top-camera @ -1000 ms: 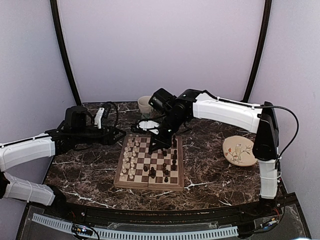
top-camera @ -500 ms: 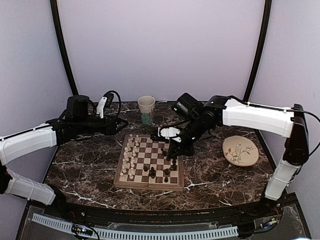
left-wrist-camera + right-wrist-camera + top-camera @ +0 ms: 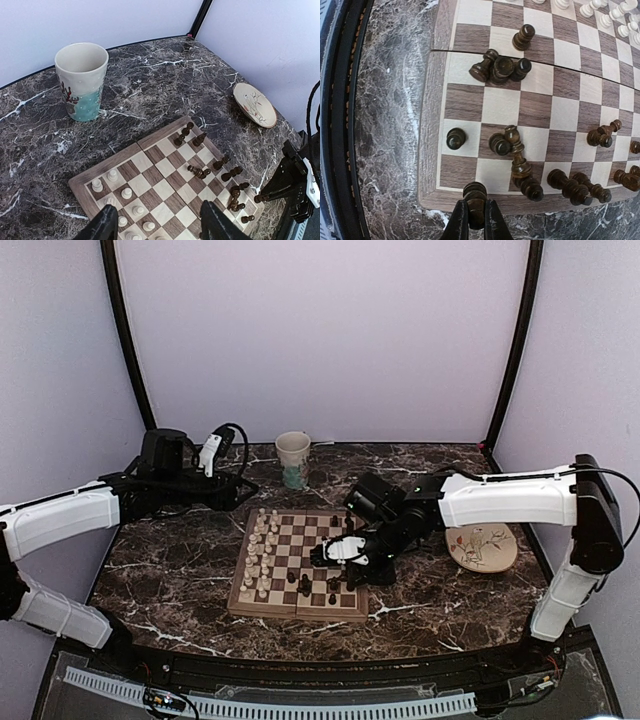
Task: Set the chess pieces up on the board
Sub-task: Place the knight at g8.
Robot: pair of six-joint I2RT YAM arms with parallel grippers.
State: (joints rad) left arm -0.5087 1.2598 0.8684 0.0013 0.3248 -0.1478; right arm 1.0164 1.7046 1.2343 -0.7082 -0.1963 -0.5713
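One dark piece (image 3: 475, 196) is clamped in the right claw (image 3: 475, 220), swung to board's (image 3: 431, 125) edge; left claw (image 3: 159, 221) apart

Overhead view, two close wrist views, board (image 3: 300, 540) shared

both arms wear smooth white shells over their long links, the left arm (image 3: 62, 525) and the right arm (image 3: 500, 502) alike, with matte black joints and wrist housings. a thin black cable (image 3: 232, 428) curls above a small white block (image 3: 209, 452) on the left wrist. the left gripper (image 3: 157, 227) has slim, tapering black fingers (image 3: 104, 226).
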